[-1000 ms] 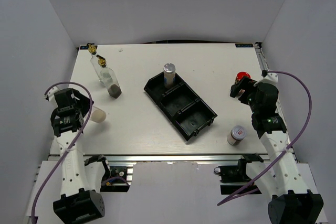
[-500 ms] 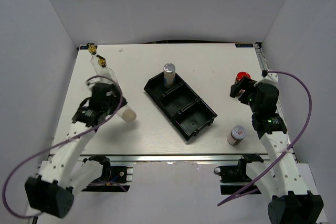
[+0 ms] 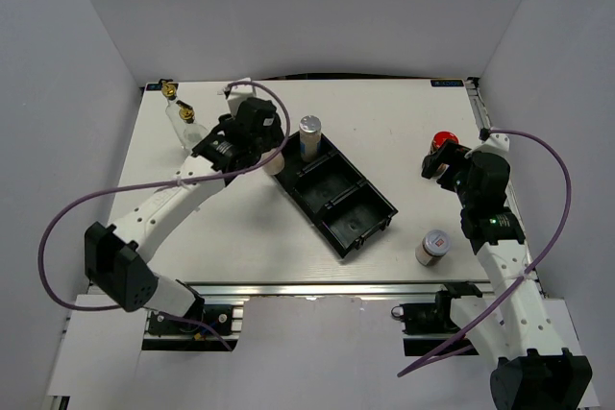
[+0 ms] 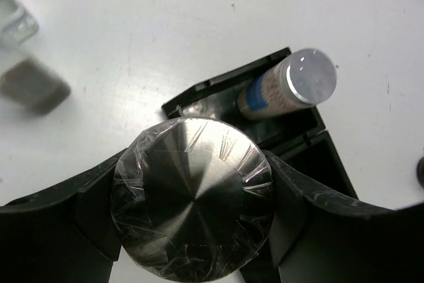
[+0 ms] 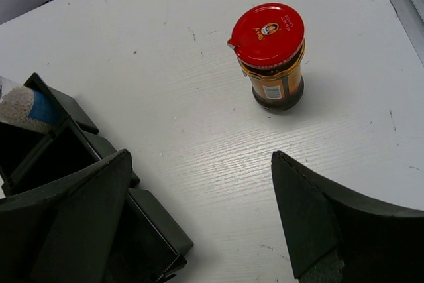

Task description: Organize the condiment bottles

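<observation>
My left gripper is shut on a silver-capped shaker, held by the far-left end of the black tray. A second silver-capped shaker stands in the tray's far compartment; it also shows in the left wrist view. Two clear glass bottles with gold spouts stand at the far left, partly hidden by my left arm. My right gripper is open and empty, just short of the red-capped brown jar. A small white-and-red-lidded jar stands at the near right.
The tray lies diagonally in the middle of the table; its two nearer compartments hold nothing. The tray's edge shows at the left of the right wrist view. Grey walls enclose the table on three sides.
My left arm has swung from the near-left of the table across to the tray's far-left end, carrying the shaker. The right arm has not moved.
</observation>
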`<action>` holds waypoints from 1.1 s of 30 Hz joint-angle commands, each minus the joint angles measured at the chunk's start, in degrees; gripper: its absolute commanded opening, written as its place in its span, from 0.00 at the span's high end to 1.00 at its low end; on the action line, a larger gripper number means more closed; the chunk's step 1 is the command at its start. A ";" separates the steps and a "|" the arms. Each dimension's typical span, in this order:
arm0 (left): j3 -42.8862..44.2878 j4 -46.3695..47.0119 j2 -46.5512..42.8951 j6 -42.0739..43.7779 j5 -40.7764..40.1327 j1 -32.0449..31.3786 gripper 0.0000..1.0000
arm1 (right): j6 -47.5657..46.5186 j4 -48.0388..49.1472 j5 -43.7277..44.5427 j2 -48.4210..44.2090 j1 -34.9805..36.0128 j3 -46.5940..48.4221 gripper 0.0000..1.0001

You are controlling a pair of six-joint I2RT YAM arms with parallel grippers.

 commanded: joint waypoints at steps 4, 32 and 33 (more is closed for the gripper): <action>10.94 5.45 8.77 5.61 -1.61 -0.15 0.94 | -0.78 0.53 1.61 0.47 -0.12 0.40 0.11; 11.75 19.78 24.95 11.85 7.45 -0.15 0.59 | 3.35 -13.35 1.79 -3.13 -0.12 1.27 0.11; 11.57 20.04 25.13 12.20 7.45 -0.15 0.59 | 3.79 -15.45 1.70 -4.27 -0.12 1.45 0.11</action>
